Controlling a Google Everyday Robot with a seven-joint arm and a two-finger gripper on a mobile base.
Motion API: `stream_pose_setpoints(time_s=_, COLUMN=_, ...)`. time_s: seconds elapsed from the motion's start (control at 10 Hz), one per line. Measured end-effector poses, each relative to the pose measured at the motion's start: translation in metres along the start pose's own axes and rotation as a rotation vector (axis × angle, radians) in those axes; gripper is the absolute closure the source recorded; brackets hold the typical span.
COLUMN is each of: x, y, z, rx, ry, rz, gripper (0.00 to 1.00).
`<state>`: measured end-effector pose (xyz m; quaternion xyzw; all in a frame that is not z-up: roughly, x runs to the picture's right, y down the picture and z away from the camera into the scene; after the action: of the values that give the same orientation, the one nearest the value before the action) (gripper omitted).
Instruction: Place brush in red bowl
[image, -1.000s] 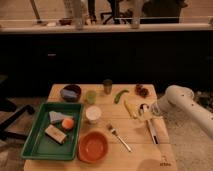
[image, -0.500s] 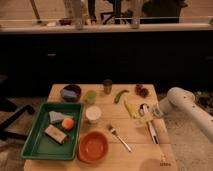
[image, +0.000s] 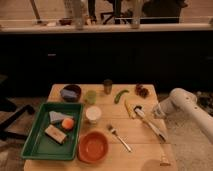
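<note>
**Gripper (image: 156, 112) at brush (image: 150, 123)**

Over 1 second it had come down to the brush's upper half; wide or narrow could not be told. Brush lay flat, head far-left, handle running near-right. Red bowl (image: 93, 146) sat well left, nearer the front.

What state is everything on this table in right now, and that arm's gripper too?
brush: lying flat on the table, outside the bowl.
red bowl: upright, empty.
fork: lying flat between bowl and brush.
white cup: upright.
green tray: holding three items.
gripper: at the table's right edge, near the brush handle.
</note>
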<state>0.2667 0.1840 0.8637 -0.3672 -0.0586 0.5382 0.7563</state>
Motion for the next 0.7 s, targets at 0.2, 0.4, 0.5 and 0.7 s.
stream_pose_setpoints(time_s=0.2, x=0.000, y=-0.001, z=-0.001, rx=0.002, ry=-0.005, rz=-0.001, gripper=1.00)
stream_pose_setpoints(time_s=0.4, x=0.000, y=-0.002, z=-0.008, rx=0.017, ry=-0.013, rz=-0.013, gripper=1.00)
stream_pose_setpoints(time_s=0.5, x=-0.002, y=0.000, z=-0.013, rx=0.034, ry=-0.013, rz=-0.032, gripper=1.00)
stream_pose_setpoints(time_s=0.7, x=-0.011, y=0.006, z=-0.025, rx=0.062, ry=-0.018, rz=-0.083, gripper=1.00)
